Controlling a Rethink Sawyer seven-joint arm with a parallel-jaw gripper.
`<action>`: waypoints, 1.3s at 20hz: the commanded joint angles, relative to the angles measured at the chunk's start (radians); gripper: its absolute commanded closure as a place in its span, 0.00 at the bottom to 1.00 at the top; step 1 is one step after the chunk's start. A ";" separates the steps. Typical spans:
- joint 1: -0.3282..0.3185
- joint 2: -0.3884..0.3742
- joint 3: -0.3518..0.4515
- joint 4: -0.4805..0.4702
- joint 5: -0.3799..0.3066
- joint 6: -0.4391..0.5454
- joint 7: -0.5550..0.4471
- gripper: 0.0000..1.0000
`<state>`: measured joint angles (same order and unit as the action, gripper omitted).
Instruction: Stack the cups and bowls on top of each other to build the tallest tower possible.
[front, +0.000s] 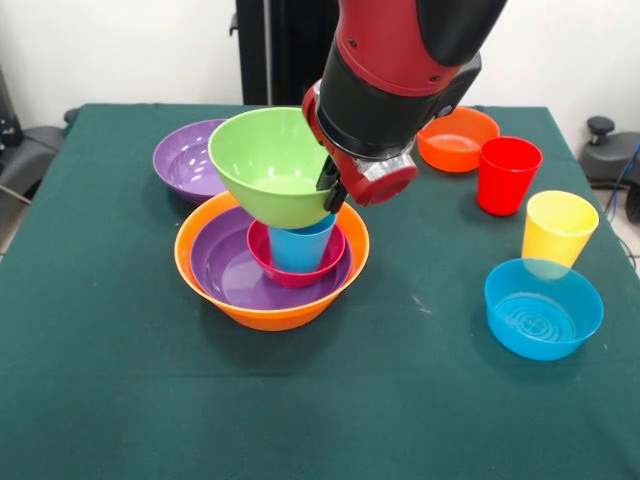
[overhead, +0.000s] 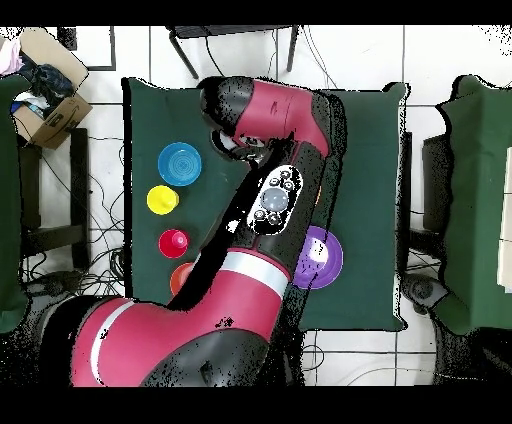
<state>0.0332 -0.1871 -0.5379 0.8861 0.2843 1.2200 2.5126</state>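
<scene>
One glossy lime-green plastic bowl (front: 272, 165), light, stiff, slippery, hangs tilted over the blue tumbler (front: 300, 247); jaws pinch its rim at three o'clock, a sensible hold.

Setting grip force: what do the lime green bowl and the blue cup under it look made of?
Lime green round bowl: likely glossy hard plastic, with light sheen inside. Blue tapered cup: apparently the same smooth plastic, uniform colour. The gripper pinches the bowl's rim.
</scene>
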 joint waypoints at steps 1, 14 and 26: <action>0.010 0.014 0.123 0.051 -0.042 -0.035 -0.015 1.00; 0.020 0.024 0.127 0.031 -0.030 -0.016 0.009 1.00; 0.033 0.034 0.136 0.029 -0.015 -0.017 0.037 1.00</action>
<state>0.0395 -0.1827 -0.5357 0.8861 0.2843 1.2200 2.5126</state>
